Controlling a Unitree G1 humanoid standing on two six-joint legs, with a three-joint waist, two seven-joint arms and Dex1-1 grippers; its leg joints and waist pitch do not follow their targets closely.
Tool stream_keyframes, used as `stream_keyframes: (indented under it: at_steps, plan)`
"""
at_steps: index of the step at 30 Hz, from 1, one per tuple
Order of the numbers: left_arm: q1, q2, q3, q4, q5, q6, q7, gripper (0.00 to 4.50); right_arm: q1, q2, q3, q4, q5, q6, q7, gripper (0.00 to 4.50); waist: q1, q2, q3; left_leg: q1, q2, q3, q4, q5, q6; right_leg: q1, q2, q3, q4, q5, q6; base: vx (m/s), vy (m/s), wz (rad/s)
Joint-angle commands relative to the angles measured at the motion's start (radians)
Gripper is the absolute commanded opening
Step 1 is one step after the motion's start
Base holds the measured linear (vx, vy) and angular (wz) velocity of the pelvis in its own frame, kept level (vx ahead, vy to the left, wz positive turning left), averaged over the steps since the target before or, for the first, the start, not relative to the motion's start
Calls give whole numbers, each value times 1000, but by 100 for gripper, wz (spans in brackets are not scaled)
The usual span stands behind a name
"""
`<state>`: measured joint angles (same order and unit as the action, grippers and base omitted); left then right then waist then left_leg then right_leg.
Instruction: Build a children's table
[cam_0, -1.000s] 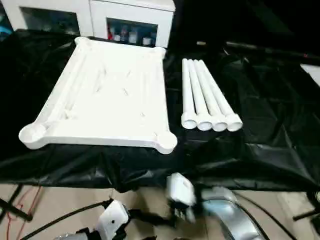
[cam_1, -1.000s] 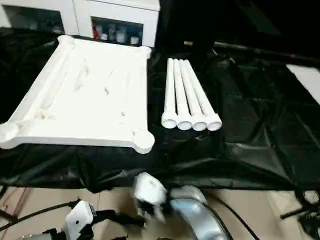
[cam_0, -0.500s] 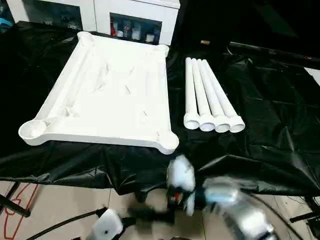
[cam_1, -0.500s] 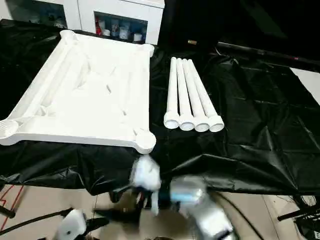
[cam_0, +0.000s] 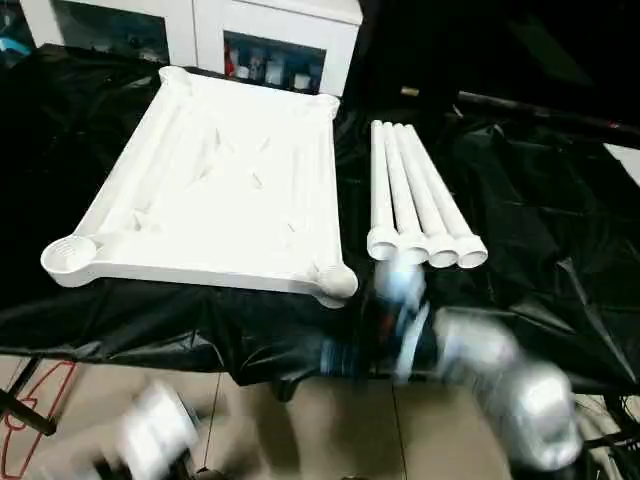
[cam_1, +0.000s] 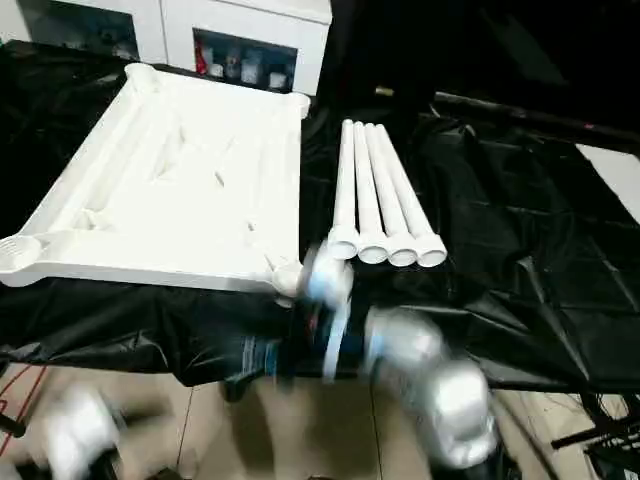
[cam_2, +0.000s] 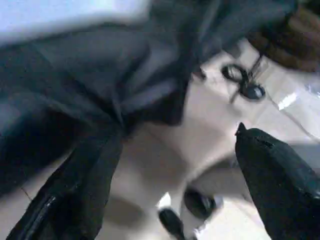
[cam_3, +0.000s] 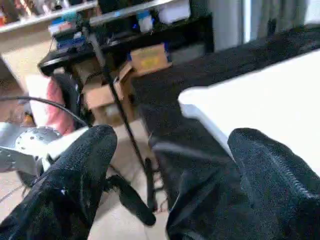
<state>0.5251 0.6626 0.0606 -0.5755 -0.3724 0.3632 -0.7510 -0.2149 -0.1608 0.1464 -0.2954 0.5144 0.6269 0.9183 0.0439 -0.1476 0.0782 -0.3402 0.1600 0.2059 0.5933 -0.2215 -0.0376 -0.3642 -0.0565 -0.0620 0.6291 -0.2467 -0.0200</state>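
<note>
Assembly has not begun: the right tool (cam_3: 165, 185), fingers spread and empty, hangs just below the four legs (cam_0: 420, 195) beside the tabletop (cam_0: 215, 190), so the next move is probably gripping one leg.

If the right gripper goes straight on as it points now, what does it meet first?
Probably the near edge of the white table top, lying on the black cloth. The right gripper is open; depth is uncertain.

A lab-like workroom: black sheeting (cam_0: 520, 190) over the bench, glass-doored white cabinet (cam_0: 270, 45), cluttered equipment shelves (cam_3: 115, 20).
</note>
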Motion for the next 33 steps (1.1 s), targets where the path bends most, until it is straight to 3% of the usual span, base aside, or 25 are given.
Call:
stream_keyframes:
  at_steps: [1, 4, 8, 12, 15, 17, 18, 19, 20, 21, 23, 24, 26, 28, 29, 30, 31, 32, 33]
  plan:
    - [-3, 22, 25, -53, -56, 36, -18, 410, -2, -15, -38, 4, 12, 11, -30, 404, 4, 36, -33, 18, 89, -48, -88, -171, -46, 10, -97, 73, -74, -137, -170, 0, 0, 0]
    - [-26, 26, 53, -77, -95, 53, -22, 410, -20, 1, -81, 51, -26, -7, -114, 404, 5, 36, -40, 19, 88, -47, -85, -136, -54, 10, -96, 73, -68, -98, -161, 0, 0, 0]
    - [-99, -1, 74, -82, -129, 76, 20, 410, -65, 30, -127, 130, -94, -32, -248, 404, 6, 35, -49, 19, 83, -41, -79, -91, -70, 13, -94, 72, -62, -39, -177, 0, 0, 0]
    - [-301, -95, 61, -18, -111, 102, 153, 410, -102, 39, -175, 198, -132, -64, -371, 404, 17, 40, -55, 19, 80, -39, -74, -70, -81, 19, -90, 72, -55, 12, -170, 0, 0, 0]
    - [-449, -180, 31, 84, -22, 86, 283, 410, -108, 43, -238, 221, -132, -59, -456, 404, 23, 35, -61, 16, 79, -42, -70, -50, -83, 24, -90, 72, -51, 52, -159, 0, 0, 0]
    - [-498, -213, 15, 130, 19, 94, 341, 410, -104, 41, -258, 234, -144, -56, -488, 404, 24, 38, -63, 12, 78, -45, -67, -51, -84, 30, -93, 72, -49, 58, -152, 0, 0, 0]
    - [-512, -222, 10, 145, 32, 96, 357, 410, -103, 41, -262, 241, -152, -58, -498, 404, 22, 33, -64, 8, 78, -47, -67, -58, -82, 33, -93, 72, -51, 39, -147, 0, 0, 0]
    - [-546, -231, -18, 195, 91, 89, 391, 410, -91, 36, -270, 255, -175, -66, -525, 404, 22, 36, -66, 12, 78, -46, -65, -67, -81, 31, -93, 72, -55, 22, -138, 0, 0, 0]
    - [-580, -235, -44, 257, 166, 83, 446, 410, -73, 25, -263, 264, -211, -84, -548, 404, 22, 48, -65, 13, 78, -47, -66, -71, -82, 29, -93, 72, -53, 21, -136, 0, 0, 0]
    - [-599, -236, -57, 293, 210, 81, 479, 410, -62, 18, -256, 266, -233, -96, -560, 404, 22, 41, -65, 13, 77, -47, -65, -65, -78, 28, -90, 73, -57, 21, -121, 0, 0, 0]
    - [-634, -273, -47, 350, 224, 75, 541, 410, -43, 10, -247, 278, -269, -117, -596, 404, 26, 45, -68, 10, 78, -51, -64, -66, -73, 34, -95, 72, -56, 24, -129, 0, 0, 0]
    - [-650, -294, -39, 372, 226, 74, 572, 410, -34, 7, -243, 284, -285, -124, -616, 404, 27, 53, -68, 8, 81, -52, -65, -63, -80, 34, -97, 72, -54, 31, -135, 0, 0, 0]
    - [-667, -311, -45, 405, 274, 32, 622, 410, -19, 15, -244, 286, -286, -131, -638, 404, 27, 45, -72, 6, 79, -52, -61, -56, -60, 37, -95, 71, -54, 66, -154, 0, 0, 0]
    - [-665, -320, -50, 423, 291, 1, 629, 410, -1, 25, -236, 285, -302, -173, -654, 404, 28, 48, -72, 1, 78, -53, -60, -46, -39, 40, -98, 71, -53, 84, -162, 0, 0, 0]
    - [-657, -335, -39, 402, 270, 30, 635, 410, 7, 26, -234, 283, -294, -173, -639, 404, 30, 59, -73, 1, 79, -55, -60, -43, -34, 41, -100, 70, -51, 86, -168, 0, 0, 0]
    - [-651, -340, -36, 390, 269, 38, 643, 410, 10, 26, -232, 282, -292, -174, -631, 404, 27, 55, -73, 2, 81, -54, -60, -45, -31, 40, -99, 69, -51, 89, -173, 0, 0, 0]
    - [-641, -355, -30, 365, 278, 52, 667, 410, 15, 25, -226, 282, -289, -182, -614, 404, 26, 68, -74, 3, 83, -55, -60, -55, -30, 39, -97, 67, -51, 102, -186, 0, 0, 0]
    - [-628, -368, -29, 339, 278, 61, 677, 410, 15, 16, -208, 284, -313, -218, -608, 404, 32, 107, -72, 3, 81, -59, -60, -70, -33, 36, -99, 67, -47, 107, -200, 0, 0, 0]
    - [-620, -379, -28, 326, 280, 66, 684, 410, 15, 11, -195, 287, -332, -246, -607, 404, 28, 76, -72, -4, 82, -54, -58, -63, -17, 41, -98, 68, -51, 125, -210, 0, 0, 0]
